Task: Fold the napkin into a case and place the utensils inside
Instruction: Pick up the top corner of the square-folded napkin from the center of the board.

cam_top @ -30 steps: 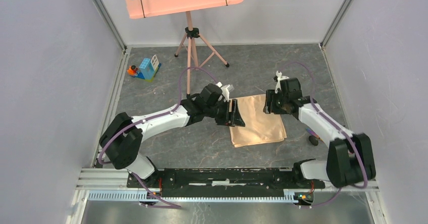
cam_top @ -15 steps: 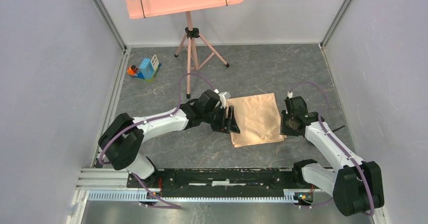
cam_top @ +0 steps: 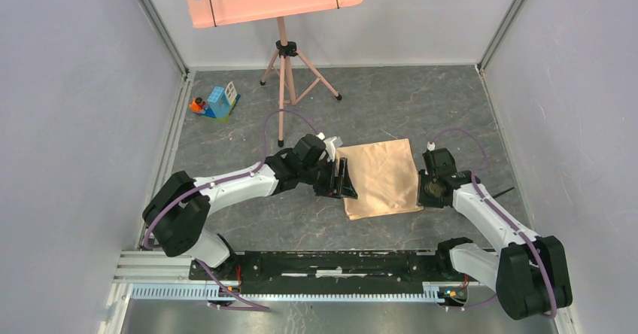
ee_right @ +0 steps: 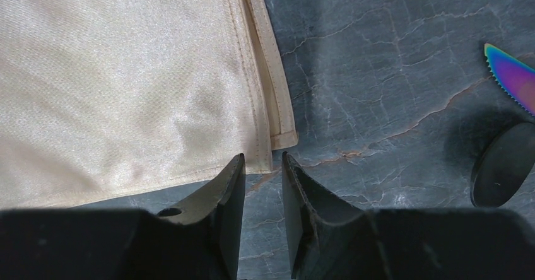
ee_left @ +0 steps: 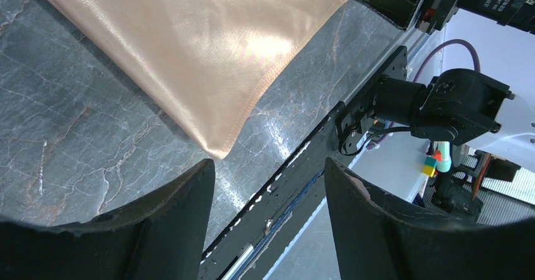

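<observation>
Jaws on the right gripper (ee_right: 262,157) are drawn close, with only a narrow slit between them. Their tips sit on either side of the near right corner of the napkin (ee_right: 126,84). I cannot tell whether the cloth is actually nipped or the tips are just touching it. Two hems lie stacked at that corner, so the cloth is already doubled over. My guess is that the gripper is there to take both layers together for the next fold.

Across the cloth, the left gripper (ee_left: 270,166) stands spread wide and holds nothing. It hangs raised at the napkin's left edge, with the near left corner showing beyond its fingers. It looks placed to take that side or pin it down while the other arm works.

From above, the napkin (cam_top: 384,176) lies flat on the grey table (cam_top: 301,221) between the two arms. It is close to square, so it has hardly any long axis. If anything it runs from far to near, skewed a little with its near edge pushed to the right. No pocket is formed yet.

The utensils (ee_right: 501,173) wait on the table to the right of the cloth, apart from it. I can see a round black head and the tip of an iridescent serrated blade (ee_right: 512,78) beside it. A pink music stand (cam_top: 282,71) and a toy house (cam_top: 220,101) sit well back, out of the way.
</observation>
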